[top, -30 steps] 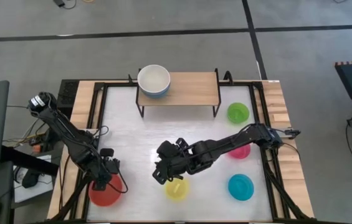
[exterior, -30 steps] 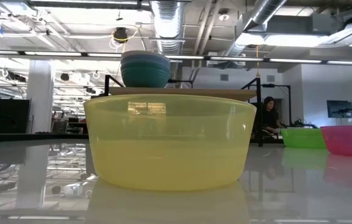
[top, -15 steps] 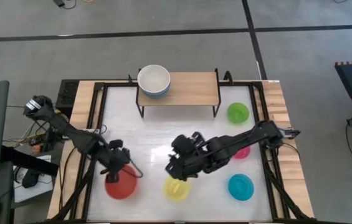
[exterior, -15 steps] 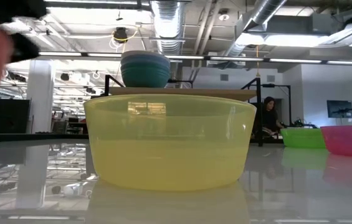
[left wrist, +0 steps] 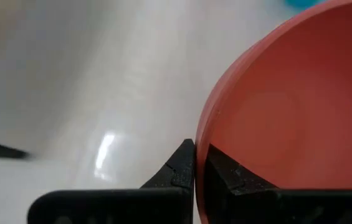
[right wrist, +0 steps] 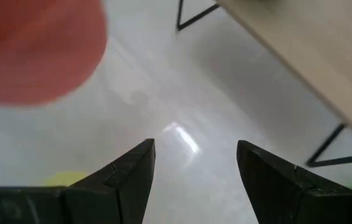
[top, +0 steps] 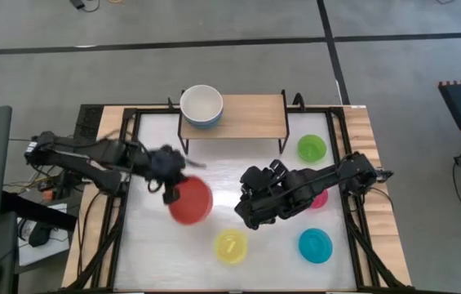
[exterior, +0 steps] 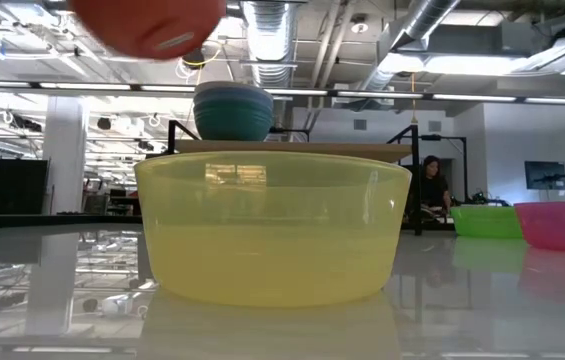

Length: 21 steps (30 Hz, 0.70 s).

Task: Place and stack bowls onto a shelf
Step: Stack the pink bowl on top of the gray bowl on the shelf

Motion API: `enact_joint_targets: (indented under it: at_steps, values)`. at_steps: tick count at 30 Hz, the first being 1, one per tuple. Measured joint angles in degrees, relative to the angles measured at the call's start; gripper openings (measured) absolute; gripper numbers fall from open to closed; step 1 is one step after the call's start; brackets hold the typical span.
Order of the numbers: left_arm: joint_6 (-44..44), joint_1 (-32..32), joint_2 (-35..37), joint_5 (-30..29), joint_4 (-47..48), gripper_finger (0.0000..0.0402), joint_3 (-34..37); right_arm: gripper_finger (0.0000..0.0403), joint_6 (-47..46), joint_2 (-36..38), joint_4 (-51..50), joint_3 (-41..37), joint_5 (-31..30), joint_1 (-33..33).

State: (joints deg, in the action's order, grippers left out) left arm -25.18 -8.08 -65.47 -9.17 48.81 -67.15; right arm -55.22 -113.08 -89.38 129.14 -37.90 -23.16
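Note:
My left gripper [top: 173, 188] is shut on the red bowl [top: 191, 200] and holds it in the air over the table's middle left; the bowl also shows at the top of the low view [exterior: 147, 25]. My right gripper [top: 249, 212] is open and empty above the table's middle, to the right of the red bowl and on the far side of the yellow bowl [top: 231, 246]. The shelf [top: 246, 114] stands at the far edge. A stack of bowls with the white bowl [top: 201, 103] on top sits on its left end. My left gripper pinches the red bowl's rim [left wrist: 202, 146], one finger inside the bowl [left wrist: 235, 177] and one outside [left wrist: 179, 168]. The fingers come from the table's left side. The bowl is lifted clear of the table, its opening up.
The yellow bowl stands near the front edge and fills the low view [exterior: 272, 225]. A cyan bowl [top: 315, 245] stands at the near right and a lime green bowl [top: 312, 148] at the far right. A pink bowl [top: 320, 199] is partly under my right arm. The shelf's right part is bare wood.
My left gripper has carried the red bowl up from the table's near left corner toward the right and the far edge; the bowl is now clear of the table. My right gripper has drawn back from the yellow bowl toward the right and far edges.

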Motion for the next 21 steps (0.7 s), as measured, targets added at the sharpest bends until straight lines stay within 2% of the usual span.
enact_joint_targets:
  at_steps: [6,11,16,21]
  values:
    - [4.96,10.99,-1.09,-1.08,2.33,0.0000,-11.06,0.0254,6.58,3.63,-1.22,0.00,-0.70,1.92]
    - [7.09,21.81,-4.50,-5.00,3.55,0.0000,-19.45,0.0254,15.75,8.40,-1.17,0.01,-0.68,4.83]
    - [8.30,32.11,-12.32,-4.97,5.45,0.0000,-28.33,0.0254,24.34,11.25,-1.03,0.00,-0.04,9.56]
    - [10.82,39.86,-20.31,-3.69,11.95,0.0000,-39.03,0.0254,30.31,14.99,-0.82,-1.77,0.26,13.31]
